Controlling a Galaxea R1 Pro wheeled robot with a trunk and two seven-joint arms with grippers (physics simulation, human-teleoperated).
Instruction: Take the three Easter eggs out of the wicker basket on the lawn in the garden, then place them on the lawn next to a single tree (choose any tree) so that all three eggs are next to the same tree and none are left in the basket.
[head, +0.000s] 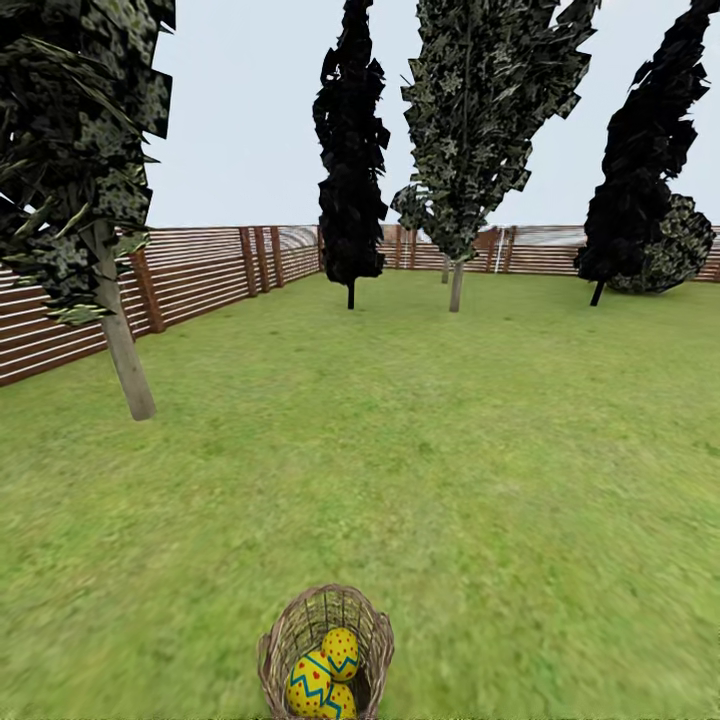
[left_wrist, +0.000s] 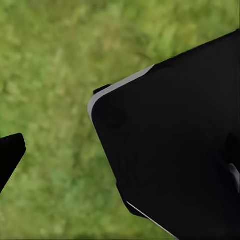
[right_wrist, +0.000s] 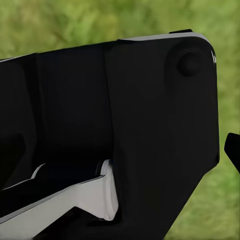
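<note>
The wicker basket (head: 325, 650) sits on the lawn (head: 450, 480) at six o'clock, three Easter eggs (head: 325, 675) inside. A speckled tree (head: 115, 330) stands at ten o'clock. Neither gripper's state is discernible.

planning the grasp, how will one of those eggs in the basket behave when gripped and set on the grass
The three Easter eggs look smooth and rounded, so one may slip between flat fingers. They lie piled against each other in the wicker basket, so lifting one could shift the others. On the flat lawn, it could roll a little.
</note>
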